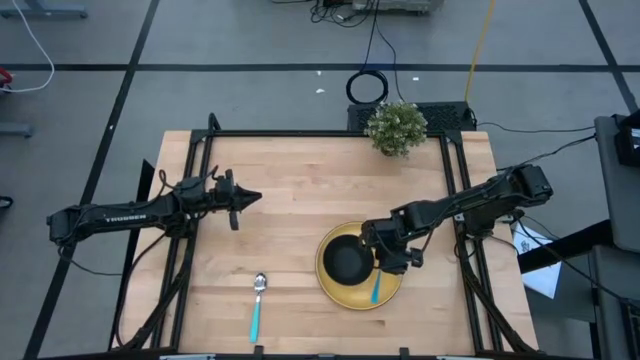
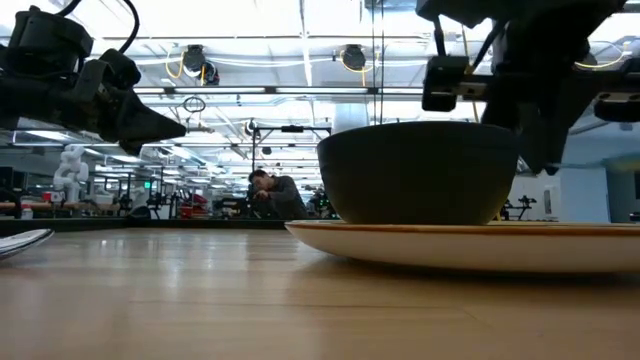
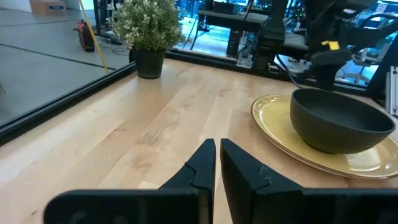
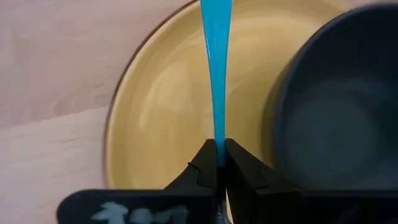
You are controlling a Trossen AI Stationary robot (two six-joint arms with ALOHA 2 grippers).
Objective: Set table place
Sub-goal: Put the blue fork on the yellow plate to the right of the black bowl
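The yellow plate (image 1: pixel 345 295) lies on the table (image 1: pixel 300 170) at the near right, with the black bowl (image 1: pixel 347 260) standing in it. My right gripper (image 1: pixel 385 262) is just right of the bowl, over the plate, shut on a turquoise-handled utensil (image 1: pixel 376 290) whose metal end is hidden under the gripper. The spoon (image 1: pixel 257 305) lies flat on the table left of the plate, its turquoise handle toward the near edge. My left gripper (image 1: pixel 250 197) is shut and empty above the table's left half, pointing right. My right gripper pinches the turquoise handle (image 4: pixel 219 146) between its two fingers, at the end nearer the hidden metal part. The fingers lie along the handle, which sticks out past the fingertips toward the table's near edge, over the plate (image 4: pixel 161 93) beside the bowl (image 4: pixel 336 106). Whether the handle's free end touches the plate, I cannot tell.
A small green potted plant (image 1: pixel 396 127) stands at the table's far edge, right of the middle. Bare wood lies between the arms and left of the plate. Black frame rails (image 1: pixel 455 170) run along the table's sides. A person sits far off in the room (image 2: pixel 272 192).
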